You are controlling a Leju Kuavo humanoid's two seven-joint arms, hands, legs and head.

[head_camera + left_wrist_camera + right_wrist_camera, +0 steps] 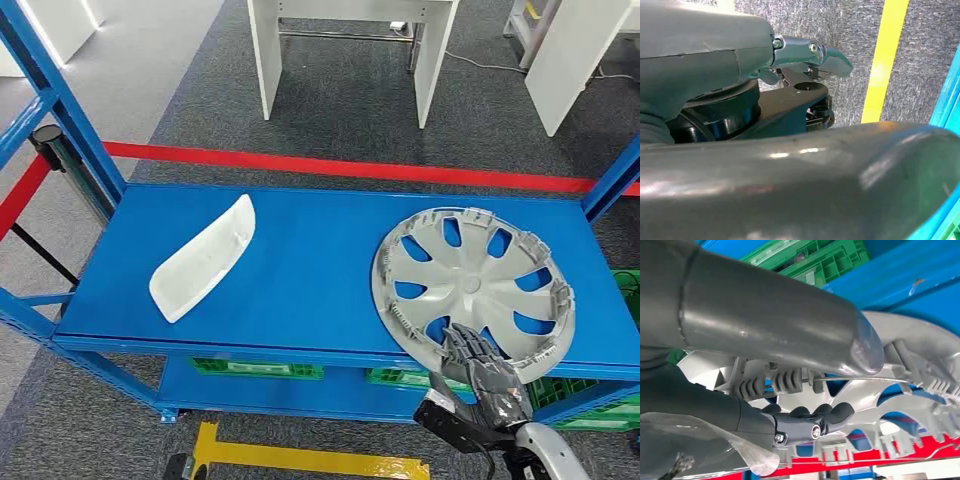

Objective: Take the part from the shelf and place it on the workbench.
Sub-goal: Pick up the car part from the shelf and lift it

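- The wheel cover (472, 288) is seen lying flat, inner side up, on the blue shelf (317, 270), toward the shelf's right end, its near rim overhanging the shelf's front edge;
- The right hand (483, 370) is placed at that near rim, the fingers (817, 415) spread over the cover's spokes and the thumb (791, 325) apart from them; nothing is clasped yet, so a grasp is judged the next step;
- The white curved panel (204, 258) lies well left of the cover;
- The left hand (810, 52) is seen hanging over the floor, holding nothing, its fingers loosely extended; it is judged the farther hand.
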